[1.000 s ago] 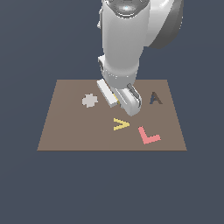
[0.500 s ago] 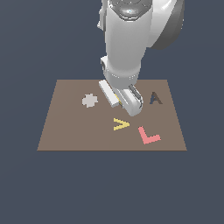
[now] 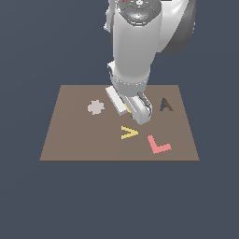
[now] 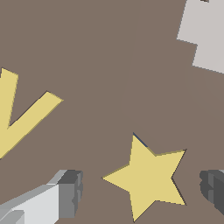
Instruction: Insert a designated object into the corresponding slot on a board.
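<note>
One small flat yellow star block (image 4: 148, 177) lies in its dark star cutout on the flat brown board (image 3: 74, 140).
Your gripper's (image 4: 142, 192) two fingers (image 4: 70, 192) stand spread either side; you also have one yellow V piece (image 3: 129, 132), one pink L piece (image 3: 158, 144).

A plain brown board (image 4: 100, 57) carries a yellow star block (image 4: 151, 177), a yellow V-shaped piece (image 3: 129, 132), a pink L-shaped piece (image 3: 158, 144), a pale grey cross-shaped patch (image 3: 95, 107) and a dark A-shaped cutout (image 3: 165, 105), under a white-and-grey arm (image 3: 135, 46).

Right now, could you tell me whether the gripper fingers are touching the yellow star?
No; in the wrist view, brown board shows between the yellow star and each of the fingers.
</note>
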Robot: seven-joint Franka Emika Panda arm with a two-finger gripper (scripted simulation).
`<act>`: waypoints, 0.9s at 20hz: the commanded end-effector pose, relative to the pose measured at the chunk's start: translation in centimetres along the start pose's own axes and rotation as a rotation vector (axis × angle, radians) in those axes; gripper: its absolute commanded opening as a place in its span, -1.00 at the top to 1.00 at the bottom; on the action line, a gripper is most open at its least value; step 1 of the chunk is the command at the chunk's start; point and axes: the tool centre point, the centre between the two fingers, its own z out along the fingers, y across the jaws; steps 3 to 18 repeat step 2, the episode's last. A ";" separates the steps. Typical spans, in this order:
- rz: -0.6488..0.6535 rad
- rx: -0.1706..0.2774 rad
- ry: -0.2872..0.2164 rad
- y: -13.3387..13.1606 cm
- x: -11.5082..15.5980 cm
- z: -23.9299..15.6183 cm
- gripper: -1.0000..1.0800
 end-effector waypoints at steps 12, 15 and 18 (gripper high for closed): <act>0.000 0.000 0.000 0.0 0.0 0.0 -0.92; 0.000 0.000 0.000 0.0 0.0 0.0 -0.92; 0.000 0.000 0.000 0.0 0.0 0.0 -0.92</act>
